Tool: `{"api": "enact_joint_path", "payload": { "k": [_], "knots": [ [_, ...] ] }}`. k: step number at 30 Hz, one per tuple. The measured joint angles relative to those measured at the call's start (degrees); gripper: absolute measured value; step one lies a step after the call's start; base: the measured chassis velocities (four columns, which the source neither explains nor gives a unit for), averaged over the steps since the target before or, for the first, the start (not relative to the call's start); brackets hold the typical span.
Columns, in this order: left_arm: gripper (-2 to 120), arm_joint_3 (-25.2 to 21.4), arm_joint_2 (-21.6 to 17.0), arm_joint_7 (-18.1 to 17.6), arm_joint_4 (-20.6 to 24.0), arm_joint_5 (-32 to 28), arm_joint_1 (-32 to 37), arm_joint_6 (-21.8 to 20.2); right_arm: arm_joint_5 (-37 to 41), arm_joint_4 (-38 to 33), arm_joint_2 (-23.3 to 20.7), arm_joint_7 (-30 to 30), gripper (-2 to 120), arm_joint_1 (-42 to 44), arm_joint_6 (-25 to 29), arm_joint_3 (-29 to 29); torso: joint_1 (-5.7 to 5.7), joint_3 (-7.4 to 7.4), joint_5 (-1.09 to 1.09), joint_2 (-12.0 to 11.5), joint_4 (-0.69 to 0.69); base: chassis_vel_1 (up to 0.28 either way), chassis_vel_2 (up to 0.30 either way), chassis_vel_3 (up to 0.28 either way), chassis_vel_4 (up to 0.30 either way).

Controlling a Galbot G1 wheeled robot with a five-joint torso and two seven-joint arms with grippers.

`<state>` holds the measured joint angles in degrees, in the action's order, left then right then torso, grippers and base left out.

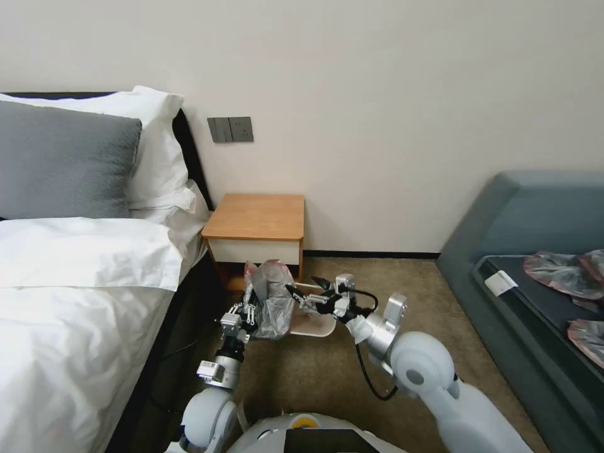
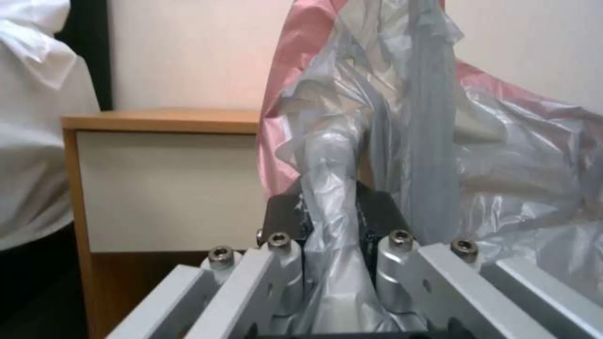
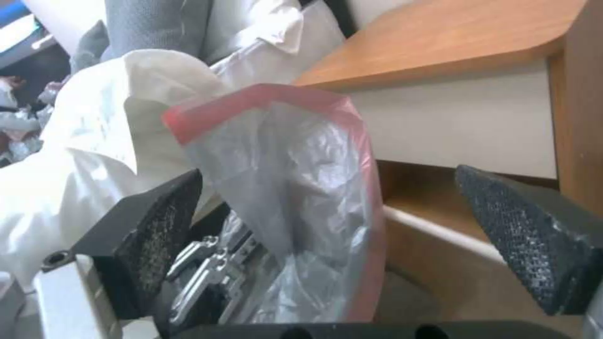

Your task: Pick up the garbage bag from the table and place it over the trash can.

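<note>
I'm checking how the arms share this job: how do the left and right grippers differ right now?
The left gripper is shut on the garbage bag; the right gripper is open, fingers spread either side of the bag's pink rim. The left holds the bag up; the right grips nothing. Both are low, in front of the table.

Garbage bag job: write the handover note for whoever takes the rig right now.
Left gripper: shut on the garbage bag, holding it up in front of the table, beside the bed.
Right gripper: open, at the bag, jaws either side of its pink rim, not gripping.
Trash can: on the carpet below both grippers.
Done: bag is off the table.
Left: spread the rim and fit it over the can.
</note>
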<state>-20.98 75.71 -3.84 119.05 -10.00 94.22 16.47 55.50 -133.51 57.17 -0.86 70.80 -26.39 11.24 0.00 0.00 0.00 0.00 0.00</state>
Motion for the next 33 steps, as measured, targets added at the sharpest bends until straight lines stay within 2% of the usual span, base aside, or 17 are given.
{"api": "enact_joint_path", "payload": {
  "k": [10,16,19,20,24,26,28,30,31,33],
  "knots": [
    [9,-1.0,0.33,0.1,1.43,0.02,0.41,-0.16,0.28,4.03,-4.89,0.11,100,-7.54,0.16,-6.66,0.0,0.0,0.0,0.0,-0.01,0.0,0.0,0.0,0.0],
    [9,-1.15,0.62,0.37,1.61,0.04,0.97,-0.23,-0.06,5.47,-5.7,0.38,99,-10.6,0.48,-9.21,0.0,0.0,0.0,0.0,0.0,0.0,0.0,0.0,0.0],
    [9,-1.17,0.68,0.66,1.91,0.11,1.45,-0.27,-0.16,6.28,-5.69,0.56,85,-12.22,0.72,-11.16,0.0,0.0,0.0,0.0,0.0,0.0,0.0,0.0,0.0],
    [9,-1.17,0.68,0.66,1.91,0.11,1.45,-0.27,-0.16,6.28,-5.69,0.56,85,-12.22,0.72,-11.16,0.0,0.0,0.0,0.0,0.0,0.0,0.0,0.0,0.0],
    [9,-1.29,0.65,0.87,2.37,0.16,1.7,-0.33,-0.14,6.95,-5.56,0.56,67,-13.36,1.14,-12.42,0.0,0.0,0.0,0.0,0.0,0.0,0.0,0.0,0.0],
    [9,-1.31,0.65,0.91,2.44,0.17,1.74,-0.35,-0.14,7.03,-5.59,0.57,64,-13.56,1.18,-12.56,0.0,0.0,0.0,0.0,0.0,0.0,0.0,0.0,0.0],
    [9,-1.34,0.66,0.93,2.5,0.16,1.8,-0.37,-0.02,7.04,-5.7,0.55,52,-13.88,1.2,-12.76,0.0,-0.01,0.0,0.0,-0.01,0.0,0.0,0.0,0.0],
    [9,-1.34,0.7,0.94,2.5,0.17,1.8,-0.39,0.09,7.04,-5.8,0.53,49,-14.07,1.22,-12.87,0.0,0.0,0.0,0.0,-0.01,0.0,0.0,0.0,0.0],
    [9,-1.35,0.76,0.94,2.5,0.16,1.8,-0.42,0.11,7.04,-5.87,0.49,40,-14.18,1.26,-12.95,0.0,0.0,0.0,0.0,-0.01,0.0,0.0,0.0,0.0],
    [9,-1.34,0.84,0.94,2.5,0.17,1.8,-0.44,0.12,7.05,-5.88,0.48,37,-14.21,1.39,-13.01,0.0,0.0,0.0,0.0,-0.01,0.0,0.0,0.0,0.0]
  ]
}}
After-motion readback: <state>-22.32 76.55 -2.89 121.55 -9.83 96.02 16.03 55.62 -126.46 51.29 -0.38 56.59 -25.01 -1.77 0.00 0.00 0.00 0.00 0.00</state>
